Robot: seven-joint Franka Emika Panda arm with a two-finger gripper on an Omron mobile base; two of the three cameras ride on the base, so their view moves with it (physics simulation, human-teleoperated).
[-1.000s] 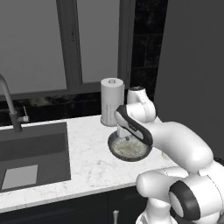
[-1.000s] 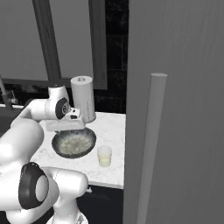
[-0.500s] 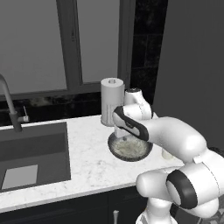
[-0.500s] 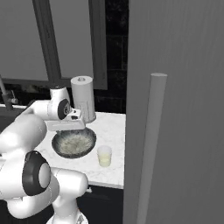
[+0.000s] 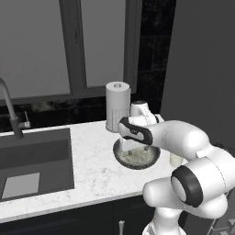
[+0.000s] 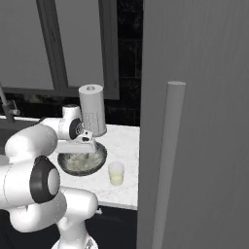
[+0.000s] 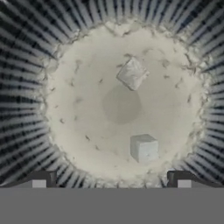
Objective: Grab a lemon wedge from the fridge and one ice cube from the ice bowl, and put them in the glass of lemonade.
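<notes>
Gripper [image 7: 111,179] has sunk lower — over ice bowl [image 5: 120,157].

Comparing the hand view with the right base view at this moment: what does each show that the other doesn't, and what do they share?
Hand view alone: two pale ice cubes, one near the middle and one nearer the pincer, whose finger tips stand wide apart.

Right base view alone: the glass of lemonade on the counter beside the bowl, the fridge shut with its bar handle, and the tall white dotted cylinder behind the bowl.

Both: the ice bowl, with its dark rim and pale speckled inside, under the hand.
</notes>
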